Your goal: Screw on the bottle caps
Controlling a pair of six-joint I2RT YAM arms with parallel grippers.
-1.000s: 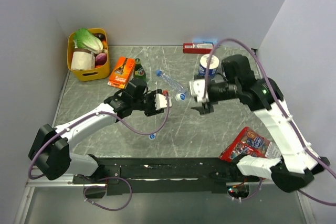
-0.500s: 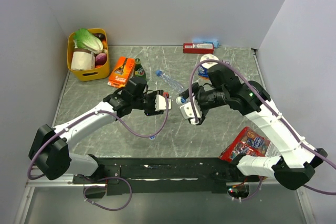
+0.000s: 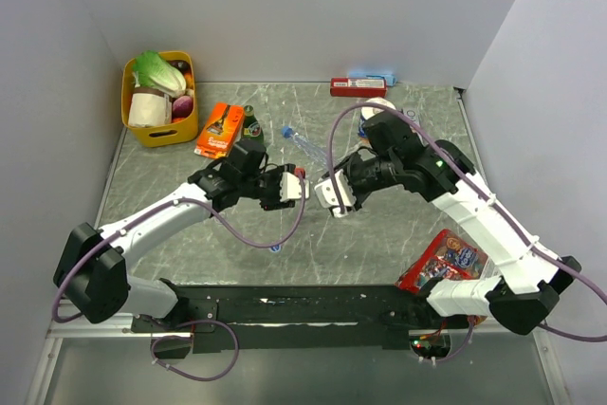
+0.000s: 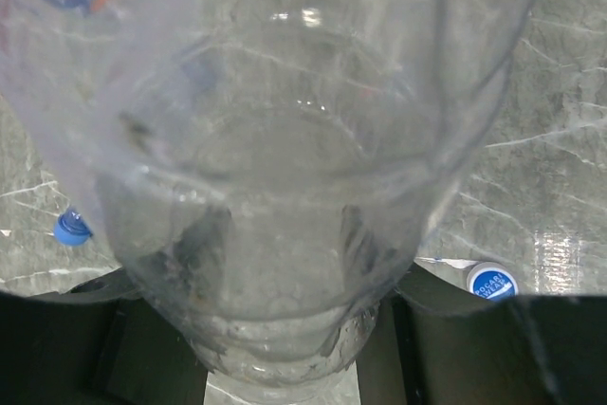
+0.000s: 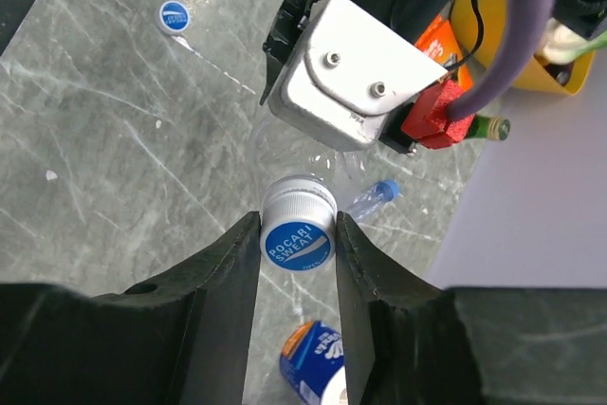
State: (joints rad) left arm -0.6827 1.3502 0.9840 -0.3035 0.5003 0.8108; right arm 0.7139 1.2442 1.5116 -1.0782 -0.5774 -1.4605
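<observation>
Grey marble table (image 3: 398,234): loose cap (image 3: 274,247), yellow basket (image 3: 161,132).

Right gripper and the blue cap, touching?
Touching. The right wrist view shows the blue cap pinched between both fingers of the right gripper, with no gap on either side.

A grey marbled table (image 3: 379,234) stood between pale walls. At its far left corner sat a yellow basket (image 3: 161,137) holding a leafy green cabbage (image 3: 156,70), a roll of paper (image 3: 144,109) and something purple (image 3: 182,104) at its right side. Just right of the basket lay an orange packet (image 3: 220,129), and a dark green glass bottle (image 3: 251,124) lay beside that packet. A flat red box (image 3: 357,87) rested against the back wall with a blue item (image 3: 372,75) behind it. Near them stood a blue-and-white roll (image 3: 373,111), partly hidden. A shiny red snack bag (image 3: 448,258) lay at the near right.
</observation>
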